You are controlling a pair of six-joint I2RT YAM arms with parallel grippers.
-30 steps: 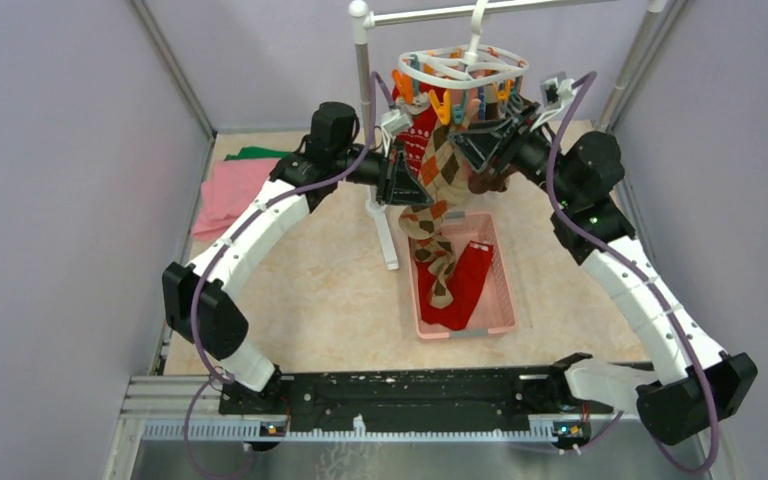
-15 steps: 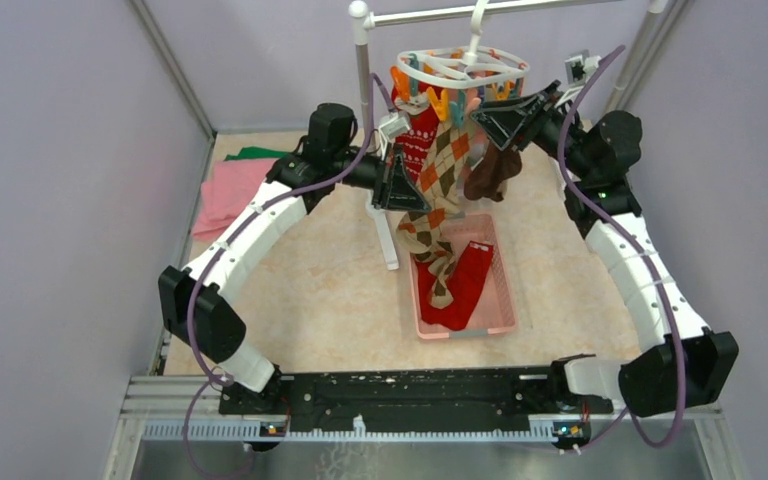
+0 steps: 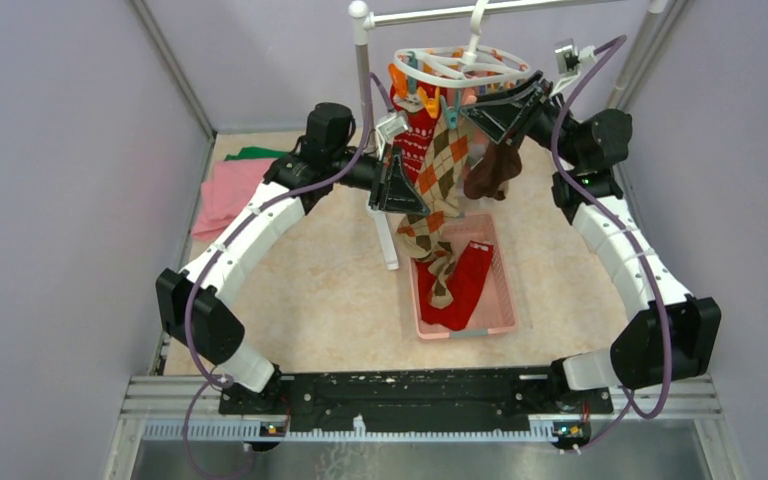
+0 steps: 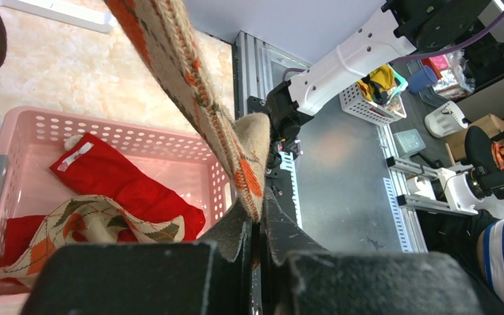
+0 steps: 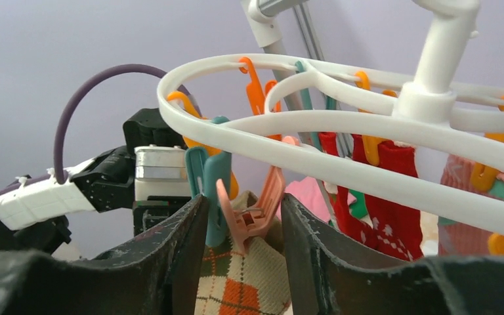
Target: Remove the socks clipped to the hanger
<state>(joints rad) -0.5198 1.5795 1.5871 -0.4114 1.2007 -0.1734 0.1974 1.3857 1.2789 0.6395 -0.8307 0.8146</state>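
Observation:
The white hanger hangs from the rail with orange and teal pegs. An argyle sock hangs from it beside a red sock and a dark brown sock. My left gripper is shut on the argyle sock low down, seen close in the left wrist view. My right gripper is open. In the right wrist view its fingers straddle a salmon peg clipped on the argyle sock's top, under the hanger ring.
A pink basket below the hanger holds a red sock and an argyle sock. The metal rail stand has a white foot. Folded pink and green cloths lie at the left. Purple walls enclose the cell.
My right gripper has risen from beside the brown sock up to the hanger's rim, and now straddles the peg. My left gripper has held the argyle sock with little movement.

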